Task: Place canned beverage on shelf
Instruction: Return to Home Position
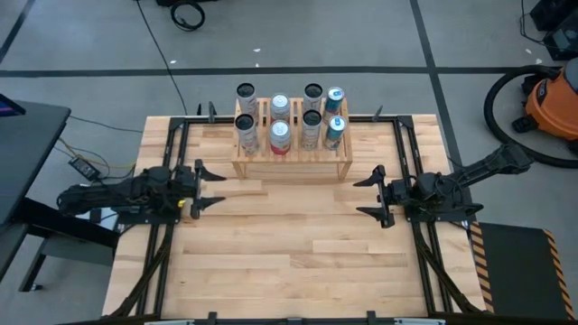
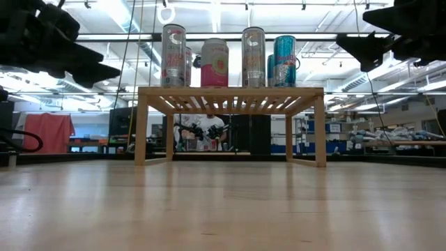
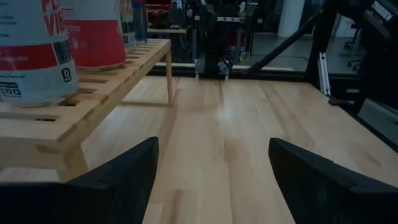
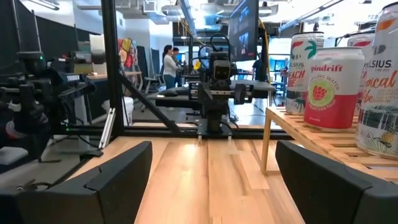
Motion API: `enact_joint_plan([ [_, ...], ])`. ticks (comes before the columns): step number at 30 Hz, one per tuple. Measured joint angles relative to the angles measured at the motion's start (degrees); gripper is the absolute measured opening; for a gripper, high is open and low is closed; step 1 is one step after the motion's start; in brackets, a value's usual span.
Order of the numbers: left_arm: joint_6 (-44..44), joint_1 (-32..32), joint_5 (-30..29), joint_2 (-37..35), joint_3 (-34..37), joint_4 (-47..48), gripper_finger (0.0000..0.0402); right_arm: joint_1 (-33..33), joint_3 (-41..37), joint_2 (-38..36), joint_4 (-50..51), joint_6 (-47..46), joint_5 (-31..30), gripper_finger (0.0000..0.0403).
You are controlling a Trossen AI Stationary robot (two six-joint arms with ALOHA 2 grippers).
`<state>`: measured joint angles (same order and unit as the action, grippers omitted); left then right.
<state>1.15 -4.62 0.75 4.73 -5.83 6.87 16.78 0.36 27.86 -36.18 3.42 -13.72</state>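
Note:
The pale wooden shelf (image 1: pixel 291 161) stands on its legs at the table's far middle. Several beverage cans (image 1: pixel 280 135) stand upright on its slatted top, also seen in the low view as cans (image 2: pixel 214 63) on the shelf (image 2: pixel 230 94). My left gripper (image 1: pixel 213 188) hovers open left of the shelf's near corner, with nothing between its fingers (image 3: pixel 118 180). My right gripper (image 1: pixel 368 195) hovers open to the shelf's right, equally empty. The two grippers point level at each other across the table. The right wrist view shows cans (image 4: pixel 326 87) on the shelf's slats (image 4: pixel 329 143).
Bare wooden tabletop (image 1: pixel 289 262) stretches from the shelf to the near edge and between the grippers. Black frame rails (image 1: pixel 172 144) run along the table's sides. An orange vacuum (image 1: pixel 551 99) stands on the floor at far right. A person (image 4: pixel 168 62) is in the room beyond.

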Motion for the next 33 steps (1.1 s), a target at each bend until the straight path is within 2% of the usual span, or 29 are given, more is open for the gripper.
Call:
enact_joint_plan([
  [8, 0.96, 0.01, -2.43, -0.04, 5.25, -8.42, 0.0307, 0.0, 0.0, 0.0, 0.28, 0.15, 0.0, 0.0352],
  [17, 1.48, 0.0, -2.86, 0.07, 5.34, -8.5, 0.0307, -0.02, 0.0, -0.02, 0.28, 0.17, 0.0, 0.0352],
  [25, 13.37, 0.0, -3.18, 0.11, 5.4, -9.04, 0.0307, -0.02, 0.0, -0.01, 0.28, 0.17, -0.02, 0.0352],
  [33, 12.94, 0.0, -3.28, 0.11, 5.4, -9.22, 0.0307, -0.02, 0.0, -0.02, 0.28, 0.17, -0.02, 0.0352],
])
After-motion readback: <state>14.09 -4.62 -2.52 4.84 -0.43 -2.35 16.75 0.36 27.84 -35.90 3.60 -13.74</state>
